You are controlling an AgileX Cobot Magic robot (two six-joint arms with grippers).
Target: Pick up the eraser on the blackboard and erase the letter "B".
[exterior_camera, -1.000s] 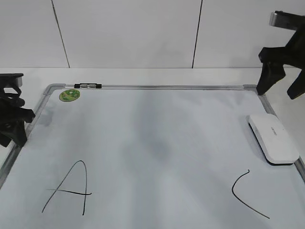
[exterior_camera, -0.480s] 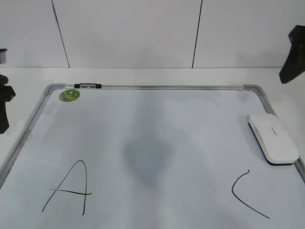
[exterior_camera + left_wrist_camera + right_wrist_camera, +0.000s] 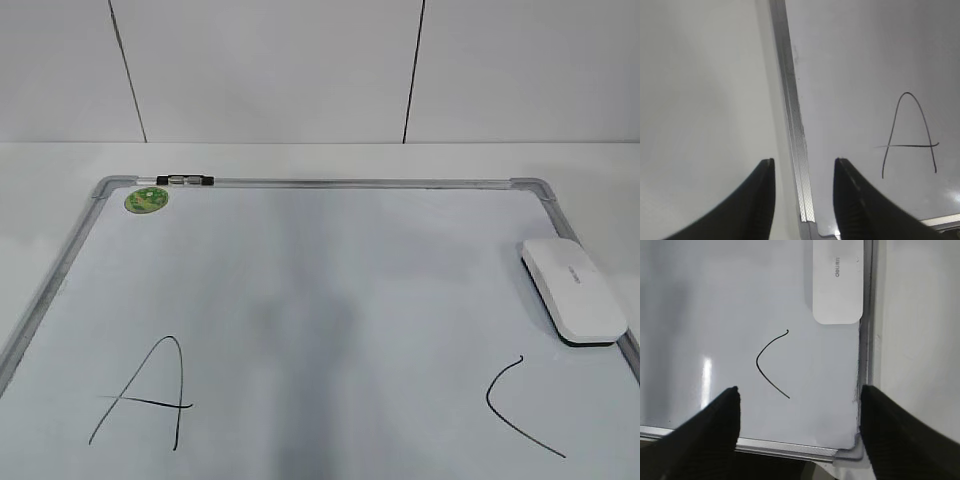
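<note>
The white eraser lies on the blackboard at its right edge; it also shows at the top of the right wrist view. No letter "B" shows; only a smudged patch sits mid-board between the letter "A" and the letter "C". Neither gripper shows in the exterior view. My left gripper is open and empty above the board's left frame rail, with the "A" to its right. My right gripper is open and empty over the board's near right corner, below the "C".
A green round sticker sits at the board's far left corner, next to a small black clip on the top rail. The board lies on a white table with a white panelled wall behind.
Both arms have withdrawn out of the exterior view, left arm to the left and right arm to the upper right. The eraser has not moved.
</note>
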